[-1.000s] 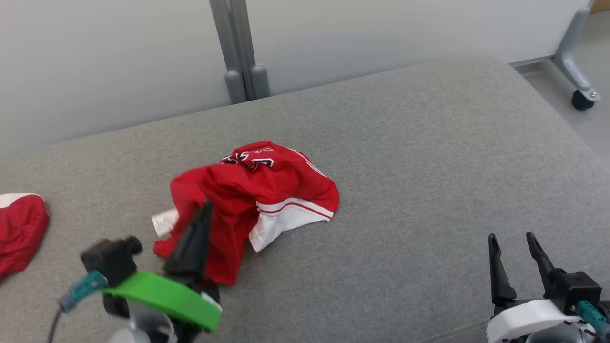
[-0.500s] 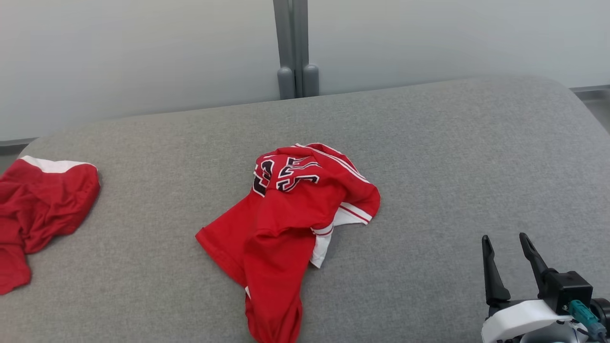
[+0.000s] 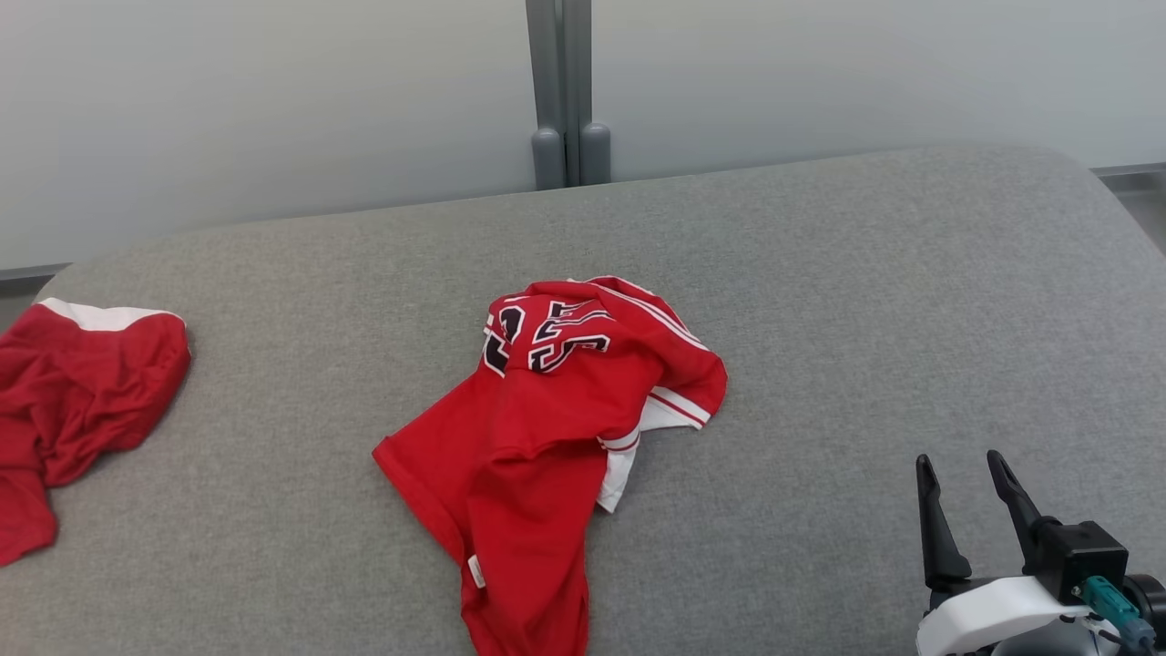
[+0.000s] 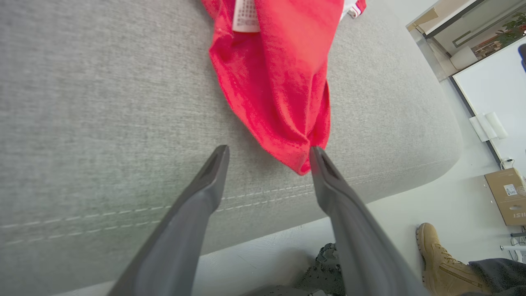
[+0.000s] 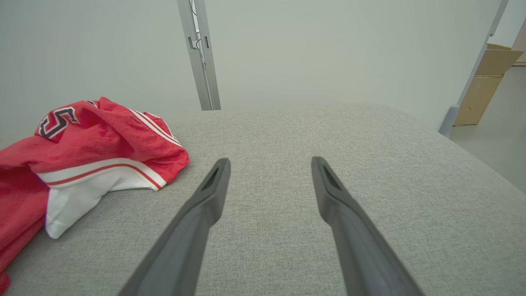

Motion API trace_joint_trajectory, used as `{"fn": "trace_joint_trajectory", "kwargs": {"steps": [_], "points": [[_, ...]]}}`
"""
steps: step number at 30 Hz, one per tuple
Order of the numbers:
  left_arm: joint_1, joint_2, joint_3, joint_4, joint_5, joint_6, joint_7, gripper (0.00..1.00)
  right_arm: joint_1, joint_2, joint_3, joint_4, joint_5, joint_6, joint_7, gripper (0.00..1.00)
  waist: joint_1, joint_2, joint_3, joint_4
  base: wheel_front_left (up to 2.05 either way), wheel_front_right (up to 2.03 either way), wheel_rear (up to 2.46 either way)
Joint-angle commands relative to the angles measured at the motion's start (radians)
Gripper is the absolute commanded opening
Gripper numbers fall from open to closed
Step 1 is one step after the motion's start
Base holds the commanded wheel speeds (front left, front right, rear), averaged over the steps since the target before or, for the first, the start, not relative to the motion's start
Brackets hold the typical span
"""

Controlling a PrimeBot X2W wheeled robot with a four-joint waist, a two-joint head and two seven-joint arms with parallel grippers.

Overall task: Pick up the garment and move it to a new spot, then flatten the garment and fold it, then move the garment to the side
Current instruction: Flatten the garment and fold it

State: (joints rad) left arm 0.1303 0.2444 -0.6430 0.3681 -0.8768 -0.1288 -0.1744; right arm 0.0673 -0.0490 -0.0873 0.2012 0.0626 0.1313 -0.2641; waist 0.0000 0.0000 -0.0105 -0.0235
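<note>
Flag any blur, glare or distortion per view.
Head view: even, soft light, sharp; faint shadow beside the garment. Left wrist view: wide-angle bend in the cushion seam, garment red oversaturated, left tool soft near the bottom edge. Right wrist view: flat light, no glare.

We took this for a robotics lab or test bay rather than a home; the grey upholstered pad (image 3: pixel 820 273), with its stitched seam, stood on a bare pale floor (image 4: pixel 435 197); behind it ran plain white partition panels (image 3: pixel 273 109) joined at a grey metal post (image 3: pixel 557 82), the sort that screens off a work area; a cardboard box (image 4: pixel 506 196) sat on the floor; more cardboard (image 5: pixel 478 88) leaned beside a panel's leg; a person's tan work boot (image 4: pixel 437 255) stood near the pad's edge.
</note>
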Motion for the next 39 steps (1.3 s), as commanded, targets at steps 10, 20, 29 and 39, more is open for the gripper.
{"fn": "trace_joint_trajectory", "kwargs": {"steps": [10, 20, 29, 39], "points": [[-0.023, 0.070, 0.145, -0.019, -0.064, 0.073, -0.041, 1.00, 0.008, -0.003, -0.011, -0.004, 0.003, -0.001, -0.001, 1.00, 0.0000, 0.0000, 0.000, -0.022, 0.00, 0.00, 0.00], [-0.122, 0.020, 0.102, 0.001, -0.050, 0.104, 0.036, 1.00, -0.014, -0.003, 0.006, -0.006, 0.003, -0.001, -0.001, 1.00, 0.0000, 0.0000, 0.006, -0.052, 0.00, 0.00, 0.00], [-0.130, -0.005, 0.102, 0.087, -0.074, 0.097, 0.035, 0.91, -0.004, -0.003, -0.004, -0.011, -0.006, -0.001, -0.001, 1.00, 0.0000, 0.0000, 0.008, -0.073, 0.00, 0.00, 0.00], [-0.168, -0.031, 0.092, 0.148, -0.097, 0.049, 0.037, 0.09, -0.012, -0.003, 0.000, -0.008, -0.014, -0.001, -0.001, 1.00, 0.0000, 0.0000, 0.011, -0.072, 0.00, 0.00, 0.00]]}}
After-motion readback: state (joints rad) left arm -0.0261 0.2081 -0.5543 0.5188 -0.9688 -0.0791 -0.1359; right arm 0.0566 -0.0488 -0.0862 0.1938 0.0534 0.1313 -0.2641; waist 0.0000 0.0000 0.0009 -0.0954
